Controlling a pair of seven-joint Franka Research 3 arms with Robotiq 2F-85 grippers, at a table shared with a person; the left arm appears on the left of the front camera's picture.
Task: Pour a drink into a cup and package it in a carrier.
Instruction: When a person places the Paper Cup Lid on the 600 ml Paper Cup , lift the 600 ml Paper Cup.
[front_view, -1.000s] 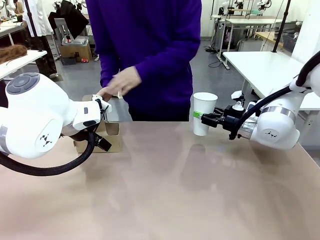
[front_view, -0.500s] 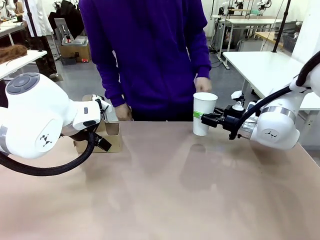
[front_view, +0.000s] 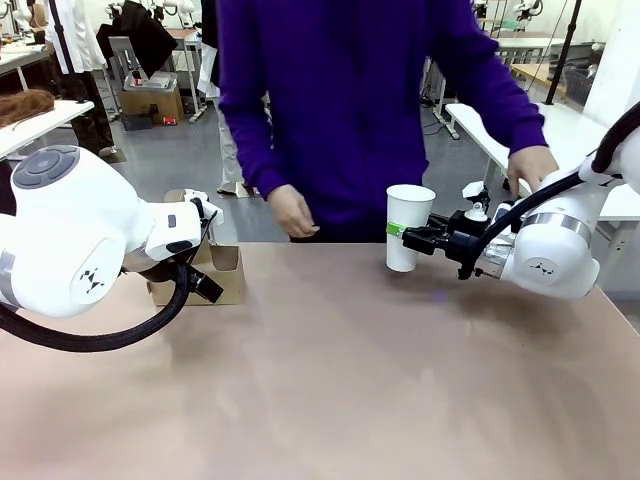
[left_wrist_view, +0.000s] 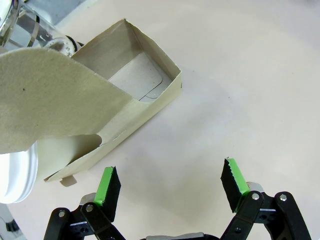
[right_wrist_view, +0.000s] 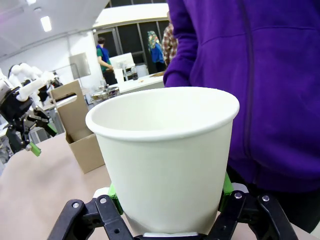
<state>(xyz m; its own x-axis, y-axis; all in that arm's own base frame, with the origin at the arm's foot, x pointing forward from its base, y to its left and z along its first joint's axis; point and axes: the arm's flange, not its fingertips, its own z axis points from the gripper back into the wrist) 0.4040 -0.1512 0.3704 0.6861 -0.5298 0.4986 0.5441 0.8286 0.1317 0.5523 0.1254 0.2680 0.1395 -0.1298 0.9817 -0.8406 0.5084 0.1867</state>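
Cup position decides the next step. The tall white paper cup (front_view: 410, 215) stands upright, long axis vertical and open mouth up, clamped about halfway up its wall between the green pads of the right gripper (right_wrist_view: 169, 197), which reaches in level from the right. It is held just above the beige table (front_view: 330, 400), near the far edge and a little right of the middle. From the right wrist view its inside looks empty.

The brown cardboard cup carrier (left_wrist_view: 135, 120), a low box with an upright handle flap, sits close to the far left corner of the table, well apart from the cup. The left gripper (left_wrist_view: 170, 182) hangs over bare table just beside the carrier's near wall, its fingers spread wide and holding nothing. So the left arm is the nearer one to the carrier, while the cup lies across the table to its right.

A clear glass vessel (left_wrist_view: 22, 30) with a metal band shows just beyond the carrier's far side; whether it holds dark liquid cannot be told.

The person in a purple top stands at the far edge, one hand (front_view: 293, 213) hanging above it near the middle, the other hand (front_view: 530, 168) stretched past the far right corner toward a neighbouring white table.

Pouring looks not yet begun; filling calls for the cup to stay upright, then a leftward carry along the far edge to a slot.
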